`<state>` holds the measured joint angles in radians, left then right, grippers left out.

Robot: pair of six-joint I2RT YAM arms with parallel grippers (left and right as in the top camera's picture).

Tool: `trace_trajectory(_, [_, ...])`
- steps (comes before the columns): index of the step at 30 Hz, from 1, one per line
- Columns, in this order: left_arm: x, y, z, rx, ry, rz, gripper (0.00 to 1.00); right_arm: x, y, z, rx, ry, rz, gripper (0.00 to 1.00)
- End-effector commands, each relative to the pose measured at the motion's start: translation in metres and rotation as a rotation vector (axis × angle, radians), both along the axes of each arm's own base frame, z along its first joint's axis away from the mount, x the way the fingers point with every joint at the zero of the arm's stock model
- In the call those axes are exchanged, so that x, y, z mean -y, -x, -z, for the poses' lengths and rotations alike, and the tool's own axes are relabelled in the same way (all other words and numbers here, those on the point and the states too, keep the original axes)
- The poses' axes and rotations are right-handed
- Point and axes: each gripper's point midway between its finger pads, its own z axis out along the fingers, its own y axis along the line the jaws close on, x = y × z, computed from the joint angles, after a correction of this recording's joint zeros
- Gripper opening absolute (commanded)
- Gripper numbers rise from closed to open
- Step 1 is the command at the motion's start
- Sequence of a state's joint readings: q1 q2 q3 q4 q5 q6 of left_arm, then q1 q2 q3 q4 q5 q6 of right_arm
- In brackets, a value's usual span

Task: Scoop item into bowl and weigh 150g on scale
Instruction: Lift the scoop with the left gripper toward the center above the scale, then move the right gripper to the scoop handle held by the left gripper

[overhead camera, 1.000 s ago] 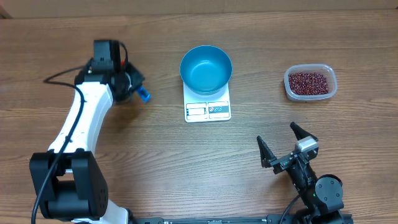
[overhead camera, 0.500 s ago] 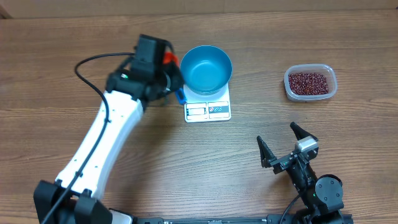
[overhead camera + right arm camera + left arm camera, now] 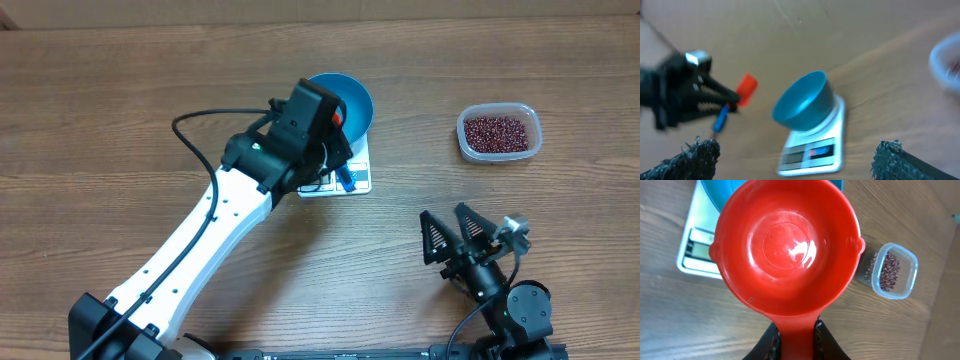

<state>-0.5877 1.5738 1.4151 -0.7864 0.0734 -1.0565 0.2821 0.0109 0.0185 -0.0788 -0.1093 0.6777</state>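
A brown wood-grain desk (image 3: 120, 90) is filling almost the whole overhead view, its grain running side to side under soft, even light. A pale beige strip (image 3: 320, 8) is showing along its far edge.

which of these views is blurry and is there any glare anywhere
Right wrist view: blurred throughout, the blue bowl, scale and tub all smeared; left wrist view: sharp, with a white glare patch inside the red scoop; overhead view: crisp and evenly lit, only soft shadows on the table.
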Motion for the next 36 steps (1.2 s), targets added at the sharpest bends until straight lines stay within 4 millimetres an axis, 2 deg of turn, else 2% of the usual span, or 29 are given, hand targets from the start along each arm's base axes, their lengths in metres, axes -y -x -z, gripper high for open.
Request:
trace_trajectory(1, [0.005, 0.001, -0.013, -0.027, 0.078, -0.116, 0.04, -0.005, 0.002, 0.002, -0.148, -0.336, -0.022, 1.00])
trace_trajectory(6, [0.011, 0.005, -0.011, -0.073, 0.120, -0.181, 0.04, -0.006, 0.003, 0.001, -0.149, -0.338, -0.033, 1.00])
trace_trajectory(14, [0.015, 0.008, -0.011, -0.112, 0.164, -0.231, 0.04, -0.024, 0.012, -0.006, -0.140, -0.337, -0.152, 1.00])
trace_trajectory(24, [0.015, 0.008, -0.011, -0.122, 0.175, -0.250, 0.04, -0.037, 0.025, -0.038, -0.019, -0.347, -0.279, 1.00])
trace_trajectory(28, [0.015, 0.007, -0.011, -0.120, 0.178, -0.250, 0.04, -0.039, 0.028, -0.043, -0.001, -0.325, -0.295, 0.98])
trace_trajectory(29, [0.015, 0.007, -0.011, -0.119, 0.177, -0.250, 0.04, -0.041, 0.028, -0.045, -0.004, -0.315, -0.303, 0.95])
trace_trajectory(36, [0.016, 0.007, -0.012, -0.117, 0.180, -0.250, 0.04, -0.048, 0.019, -0.049, -0.043, -0.223, -0.314, 0.94])
